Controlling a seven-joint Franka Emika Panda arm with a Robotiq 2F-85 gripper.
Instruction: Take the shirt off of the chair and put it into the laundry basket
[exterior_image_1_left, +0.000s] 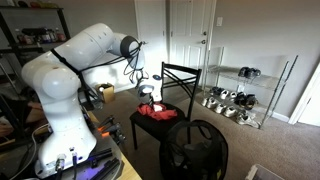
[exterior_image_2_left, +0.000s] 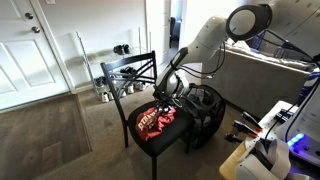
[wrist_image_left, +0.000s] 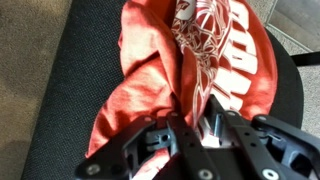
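Note:
A red shirt with a white print (wrist_image_left: 190, 60) lies crumpled on the seat of a black chair (wrist_image_left: 70, 90). It shows in both exterior views (exterior_image_1_left: 157, 112) (exterior_image_2_left: 155, 121). The chair's back (exterior_image_1_left: 180, 80) (exterior_image_2_left: 125, 70) is upright. My gripper (wrist_image_left: 200, 125) is down on the shirt, its fingers closing on a fold of red fabric near the shirt's edge. It also shows in both exterior views (exterior_image_1_left: 150, 100) (exterior_image_2_left: 165, 100). A round black mesh laundry basket (exterior_image_1_left: 195, 150) (exterior_image_2_left: 205, 110) stands on the floor right beside the chair.
A wire shoe rack with shoes (exterior_image_1_left: 240, 95) (exterior_image_2_left: 105, 82) stands behind the chair by the wall. White doors (exterior_image_1_left: 185, 35) (exterior_image_2_left: 25, 50) are at the back. A table with equipment (exterior_image_2_left: 280, 130) is by the robot base. Beige carpet surrounds the chair.

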